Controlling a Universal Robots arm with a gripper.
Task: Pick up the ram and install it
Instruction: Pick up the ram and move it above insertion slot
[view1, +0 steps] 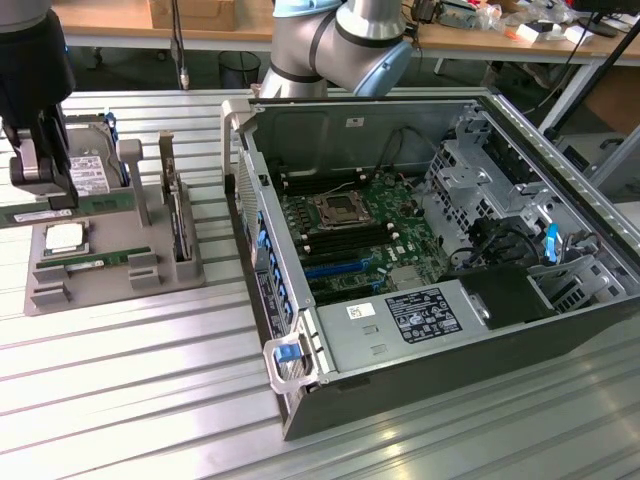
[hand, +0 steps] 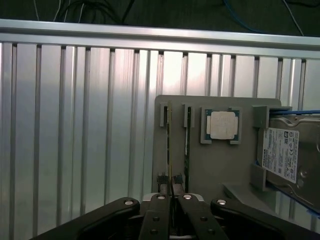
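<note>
Tool (hand: 170, 192) pinching the ram (hand: 169, 145), which is held in the air above the grey fixture tray (hand: 220, 165); a second memory stick (hand: 186, 142), processor (hand: 221, 125) and hard drive (hand: 282, 155) rest on the same tray

Bright glare streaks the table (view1: 150, 400) — wrist view dimmer.

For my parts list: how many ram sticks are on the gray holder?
1. One ram on the near side of the processor; the second ram is in the tool's grip, above the holder. Others may be hidden.
</note>
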